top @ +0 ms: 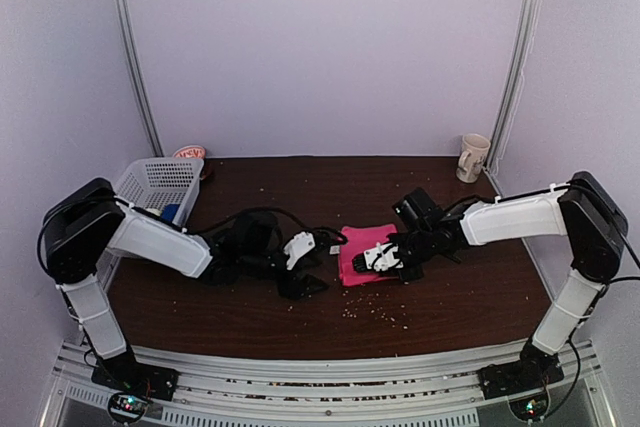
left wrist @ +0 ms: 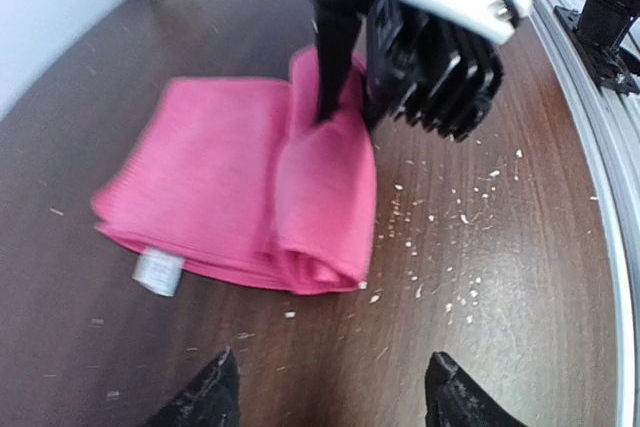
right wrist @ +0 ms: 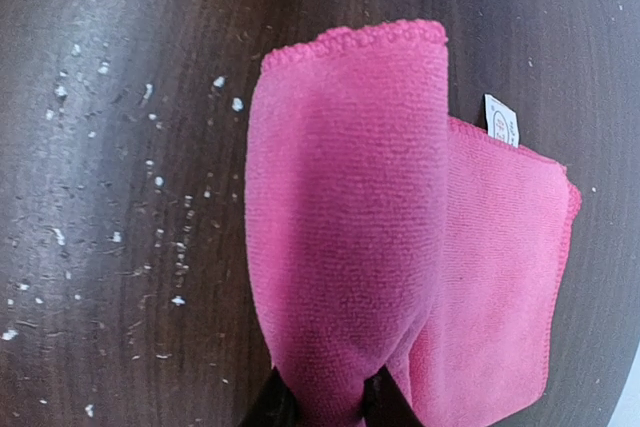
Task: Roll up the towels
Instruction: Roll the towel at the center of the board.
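Note:
A bright pink towel (top: 358,247) lies on the dark wooden table, its front side folded over into a loose roll (left wrist: 325,187). My right gripper (right wrist: 325,392) is shut on the near end of that roll, with pink cloth (right wrist: 350,197) bunched between its black fingertips. From the left wrist view the right gripper (left wrist: 345,97) comes down onto the roll's far end. My left gripper (left wrist: 330,372) stands open just short of the towel's near edge, nothing between its fingers. It sits left of the towel (top: 310,277). A small white label (left wrist: 157,272) sticks out of the towel's edge.
A white lattice basket (top: 160,182) stands at the back left with something blue inside. A cream mug (top: 473,157) stands at the back right corner. Pale crumbs (top: 375,312) are scattered on the wood in front of and right of the towel.

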Robot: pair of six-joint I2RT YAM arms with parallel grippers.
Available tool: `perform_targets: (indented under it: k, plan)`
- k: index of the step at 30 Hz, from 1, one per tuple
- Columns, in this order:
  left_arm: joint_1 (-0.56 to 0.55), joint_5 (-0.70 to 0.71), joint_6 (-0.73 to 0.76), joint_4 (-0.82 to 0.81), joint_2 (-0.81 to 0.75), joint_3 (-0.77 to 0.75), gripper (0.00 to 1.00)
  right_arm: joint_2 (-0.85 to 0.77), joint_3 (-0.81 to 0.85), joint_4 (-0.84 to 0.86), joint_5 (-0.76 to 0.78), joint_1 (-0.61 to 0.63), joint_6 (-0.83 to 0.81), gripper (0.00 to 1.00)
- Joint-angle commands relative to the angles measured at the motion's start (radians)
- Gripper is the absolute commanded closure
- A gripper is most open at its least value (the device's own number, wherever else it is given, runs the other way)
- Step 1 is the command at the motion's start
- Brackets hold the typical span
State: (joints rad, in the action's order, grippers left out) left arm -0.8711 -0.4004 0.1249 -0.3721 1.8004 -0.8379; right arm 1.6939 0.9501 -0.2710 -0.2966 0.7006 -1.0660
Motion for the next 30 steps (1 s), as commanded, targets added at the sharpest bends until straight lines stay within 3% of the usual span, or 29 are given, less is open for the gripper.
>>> perform_targets:
  k: [1,7,13,30]
  plan:
    - [-0.009,0.128,0.164,-0.241,-0.102,0.116,0.35,0.035,0.075,-0.193,-0.104,0.001,0.017,0.80]
    - [-0.099,0.310,0.359,-0.333,-0.056,0.153,0.34,0.092,0.172,-0.353,-0.175,-0.011,0.056,0.81]
    - [-0.193,0.386,0.496,-0.390,0.012,0.144,0.34,0.145,0.243,-0.465,-0.239,-0.038,0.081,0.81]
    - [-0.275,0.467,0.615,-0.464,0.102,0.093,0.30,0.264,0.370,-0.637,-0.287,-0.061,0.070,0.80]
